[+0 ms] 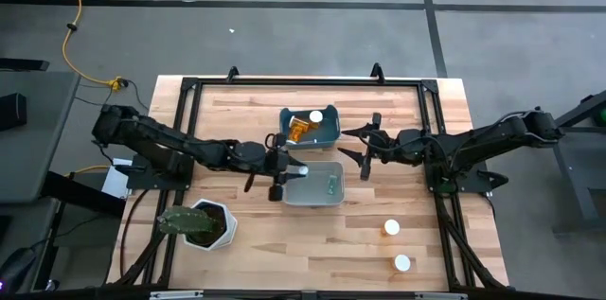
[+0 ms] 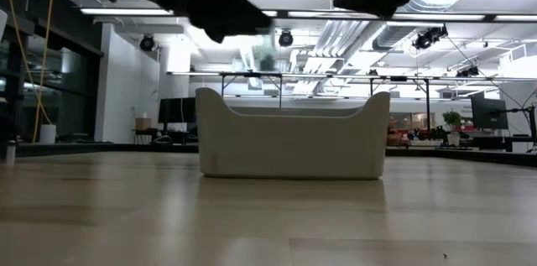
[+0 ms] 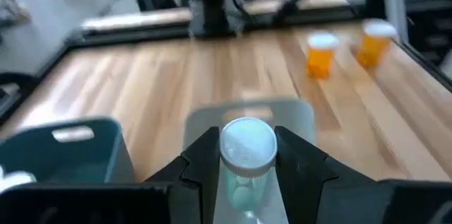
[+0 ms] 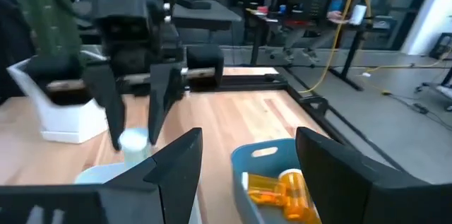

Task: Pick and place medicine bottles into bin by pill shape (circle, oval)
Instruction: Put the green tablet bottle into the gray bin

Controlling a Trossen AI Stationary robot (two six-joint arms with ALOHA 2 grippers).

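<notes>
**Left gripper holds a bottle over the grey bin**

Left gripper (image 1: pixel 290 173) hangs over the far-left part of the grey bin (image 1: pixel 327 198), close to the middle of the table (image 1: pixel 246 243). Its two fingers are clamped on a greenish medicine bottle (image 3: pixel 247 155) with a round white cap. The bottle is up in the air, above the bin.

Right gripper (image 1: pixel 357 144) waits just beside the blue bin (image 1: pixel 330 120), on the side toward the right edge of the table. Its fingers are apart and hold nothing.

The blue bin sits behind the grey bin, toward the far edge. An orange bottle (image 1: pixel 301 130) lies on its side in it, next to a white cap (image 1: pixel 315 116).

Two more orange bottles (image 1: pixel 392 228) stand near the front right corner of the table. A white plant pot (image 1: pixel 220 228) with a cactus (image 1: pixel 182 222) sits near the front left corner.
</notes>
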